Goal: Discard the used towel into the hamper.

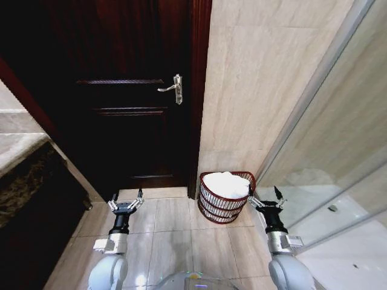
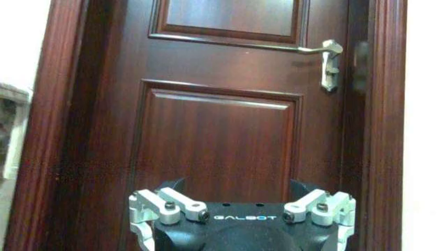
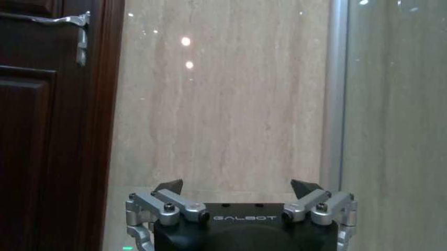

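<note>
A: How do the jaws stand?

B: Both sets are spread wide and hold nothing. The left gripper (image 1: 126, 202) hangs low at the near left, over the tiled floor (image 1: 175, 241), its jaws aimed at the dark wooden door (image 1: 121, 90). In the left wrist view the left gripper (image 2: 241, 193) faces the door's (image 2: 223, 136) raised panels, with the silver lever handle (image 2: 323, 55) higher up and to the right.

A: And the right one?

B: The right gripper (image 1: 266, 196) hangs low at the near right, level with the left one, jaws also apart. In its wrist view the right gripper (image 3: 237, 187) points at the beige marble wall (image 3: 223, 104), with the door frame (image 3: 108, 130) on one side and the metal edge of a glass partition (image 3: 336, 94) on the other.

A: Where is the hamper?

B: The hamper (image 1: 225, 204) stands on the floor at the foot of the marble wall (image 1: 266, 78), just right of the door frame (image 1: 199, 96) and left of the glass partition (image 1: 338, 139). It lies between the two arms, closer to the right gripper, which is just beside its right rim. I cannot tell whether they touch.

A: And the towel?

B: A white towel (image 1: 226, 183) is bunched inside the hamper, filling it up to the rim.

A: Anything else?

B: A dark stone bench (image 1: 24, 181) runs along the left side.
</note>
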Tool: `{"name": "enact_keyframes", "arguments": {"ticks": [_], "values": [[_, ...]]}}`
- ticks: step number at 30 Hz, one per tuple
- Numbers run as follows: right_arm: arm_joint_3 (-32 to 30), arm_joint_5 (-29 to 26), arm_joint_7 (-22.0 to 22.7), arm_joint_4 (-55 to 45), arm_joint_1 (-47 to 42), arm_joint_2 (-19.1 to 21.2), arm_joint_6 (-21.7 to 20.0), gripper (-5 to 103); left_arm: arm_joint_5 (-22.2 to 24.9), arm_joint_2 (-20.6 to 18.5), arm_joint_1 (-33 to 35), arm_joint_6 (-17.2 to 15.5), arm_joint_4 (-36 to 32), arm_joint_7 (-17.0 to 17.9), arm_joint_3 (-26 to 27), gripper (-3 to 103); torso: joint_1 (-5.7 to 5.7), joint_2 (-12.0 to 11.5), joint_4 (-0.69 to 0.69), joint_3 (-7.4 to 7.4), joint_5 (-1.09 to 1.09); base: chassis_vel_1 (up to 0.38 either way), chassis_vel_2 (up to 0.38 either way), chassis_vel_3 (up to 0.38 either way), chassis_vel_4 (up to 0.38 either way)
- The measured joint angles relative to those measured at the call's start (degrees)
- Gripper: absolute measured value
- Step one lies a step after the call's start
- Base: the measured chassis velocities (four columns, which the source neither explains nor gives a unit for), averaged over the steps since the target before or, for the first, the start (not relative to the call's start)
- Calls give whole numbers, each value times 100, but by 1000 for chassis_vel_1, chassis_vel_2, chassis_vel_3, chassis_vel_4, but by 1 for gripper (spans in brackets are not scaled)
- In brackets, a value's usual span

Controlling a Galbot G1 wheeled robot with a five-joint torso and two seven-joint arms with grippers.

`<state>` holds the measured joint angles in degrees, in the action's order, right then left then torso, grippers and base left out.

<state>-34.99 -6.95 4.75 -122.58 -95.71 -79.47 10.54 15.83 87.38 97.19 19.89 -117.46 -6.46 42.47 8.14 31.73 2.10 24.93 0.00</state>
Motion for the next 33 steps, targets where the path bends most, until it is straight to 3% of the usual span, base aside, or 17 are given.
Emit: {"name": "enact_keyframes", "arguments": {"ticks": [16, 33], "values": [[-203, -348, 6, -3, -100, 28, -15, 100, 39, -43, -77, 189, 96, 239, -24, 100, 0, 0, 0, 0, 0, 7, 10, 6, 7], [-167, -362, -50, 61, -66, 92, -106, 100, 88, -64, -146, 205, 120, 277, -27, 100, 1, 0, -1, 0, 0, 0, 0, 0, 0]]}}
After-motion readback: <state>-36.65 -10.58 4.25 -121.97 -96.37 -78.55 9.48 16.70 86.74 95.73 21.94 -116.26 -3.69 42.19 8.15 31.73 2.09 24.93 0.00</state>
